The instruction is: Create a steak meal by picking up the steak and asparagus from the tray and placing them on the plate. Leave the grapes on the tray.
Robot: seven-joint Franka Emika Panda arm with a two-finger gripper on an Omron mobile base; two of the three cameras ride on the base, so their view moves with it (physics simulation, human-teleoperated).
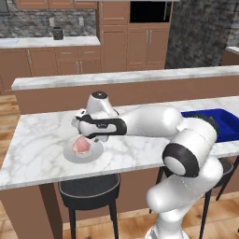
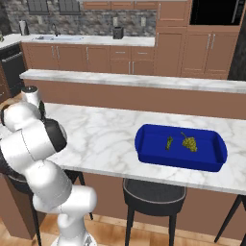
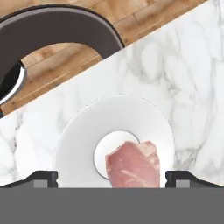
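Left base view: plate (image 1: 70, 156) near the front edge of the marble worktop (image 1: 37, 135), toward its left end. Steak (image 1: 81, 145) lies on the plate, pink with pale streaks. Claw (image 1: 80, 137) hangs right over the steak, its tips hard to make out here. A dark stool (image 1: 88, 189) stands under the worktop edge just below the plate. Blue tray (image 1: 228, 126) at far right, partly hidden behind the arm.

Hand view: steak (image 3: 133, 165) sits over the plate's (image 3: 78, 131) recessed centre, lapping onto the rim ring. Claw (image 3: 111, 178) spread wide; left tip stands well clear of the meat, right tip close beside its edge, nothing gripped. Stool seat (image 3: 57, 26) shows past the worktop (image 3: 183, 65) edge, over wood floor.

Right base view: tray (image 2: 144, 144) rests on the worktop (image 2: 96, 129) right of centre, well apart from the arm. Inside it, asparagus (image 2: 169, 142) left of middle, dark green, short. Grapes (image 2: 190, 142) just right of it, yellow-green cluster with thin stem; the two are near but apart. Second stool (image 2: 153, 194) below the tray.
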